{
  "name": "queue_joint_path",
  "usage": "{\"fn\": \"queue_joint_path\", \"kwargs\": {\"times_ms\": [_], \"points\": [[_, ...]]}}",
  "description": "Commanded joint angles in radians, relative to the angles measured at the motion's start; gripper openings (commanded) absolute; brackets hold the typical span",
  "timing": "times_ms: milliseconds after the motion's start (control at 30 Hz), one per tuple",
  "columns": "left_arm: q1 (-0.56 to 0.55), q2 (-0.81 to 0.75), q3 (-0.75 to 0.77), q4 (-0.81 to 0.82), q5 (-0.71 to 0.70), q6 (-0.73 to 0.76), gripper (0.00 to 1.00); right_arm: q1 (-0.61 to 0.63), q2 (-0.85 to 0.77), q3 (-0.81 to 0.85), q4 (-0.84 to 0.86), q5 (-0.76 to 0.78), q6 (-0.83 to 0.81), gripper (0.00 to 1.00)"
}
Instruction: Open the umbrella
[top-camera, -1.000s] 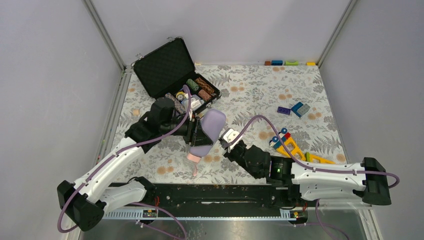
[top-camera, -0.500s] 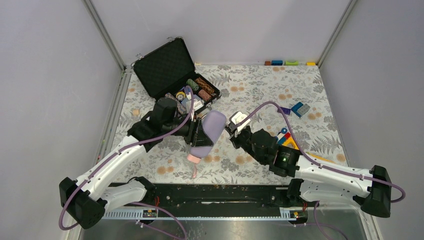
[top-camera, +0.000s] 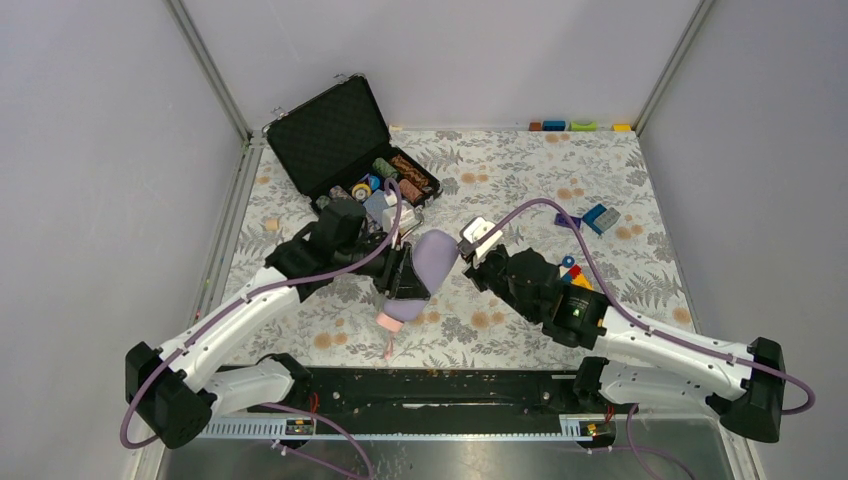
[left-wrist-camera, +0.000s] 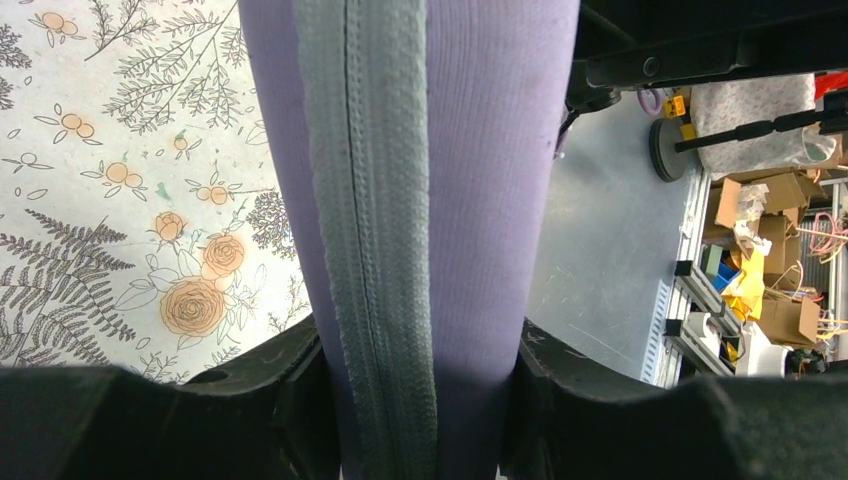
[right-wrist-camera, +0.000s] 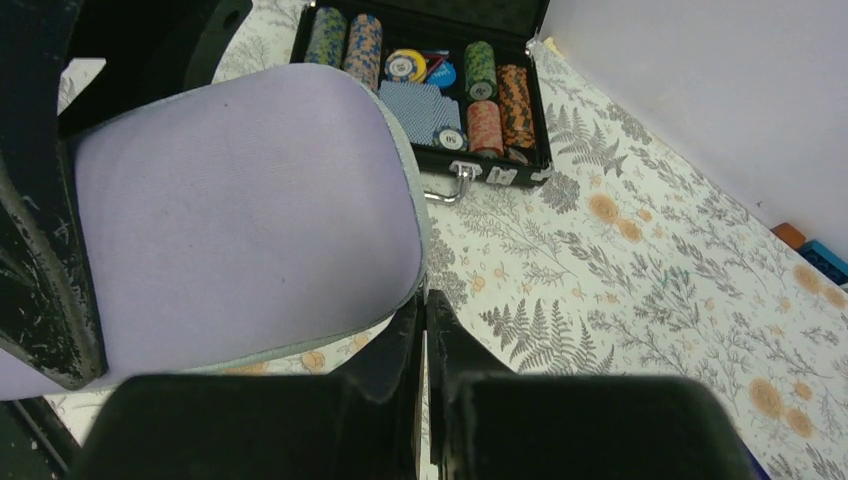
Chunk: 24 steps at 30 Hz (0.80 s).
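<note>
In the top view the sleeve (top-camera: 428, 262) runs from 1 to 7 o'clock, with my left gripper (top-camera: 403, 272) clenched round its middle. The umbrella (top-camera: 388, 319) is still inside, only its pink handle showing at 7. My right gripper (right-wrist-camera: 424, 320), jaws pressed together, sits nearest the 1 o'clock end.

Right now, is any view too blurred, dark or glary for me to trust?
Top external: evenly lit and sharp, no glare, only soft shadows. Left wrist: the sleeve is crisp and fills the middle, while the left fingers are a dark blur along the bottom. Right wrist: the sleeve and the poker case are sharp, but the right fingers are black and out of focus.
</note>
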Motion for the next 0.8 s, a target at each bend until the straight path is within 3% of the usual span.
{"fn": "queue_joint_path", "kwargs": {"times_ms": [0, 200, 300, 400, 500, 633, 767], "points": [[-0.021, 0.018, 0.039, -0.017, 0.011, 0.051, 0.0, -0.012, -0.032, 0.045, -0.011, -0.013, 0.008, 0.0], [-0.021, 0.008, 0.043, -0.023, -0.001, 0.064, 0.0, -0.012, -0.109, 0.007, -0.112, -0.066, 0.103, 0.03], [-0.021, 0.006, 0.043, -0.024, 0.008, 0.072, 0.0, -0.012, -0.184, -0.022, -0.184, -0.086, 0.192, 0.42], [-0.024, 0.019, 0.042, -0.022, 0.031, 0.075, 0.0, -0.018, -0.253, -0.063, -0.228, -0.124, 0.273, 0.62], [-0.039, 0.046, 0.045, -0.031, 0.051, 0.085, 0.0, -0.08, -0.285, -0.073, -0.285, -0.254, 0.339, 0.74], [-0.085, 0.059, 0.059, -0.078, 0.062, 0.137, 0.0, -0.182, -0.308, -0.061, -0.303, -0.548, 0.4, 0.93], [-0.13, 0.064, 0.071, -0.111, 0.074, 0.18, 0.0, -0.199, -0.295, -0.022, -0.298, -0.721, 0.431, 1.0]]}}
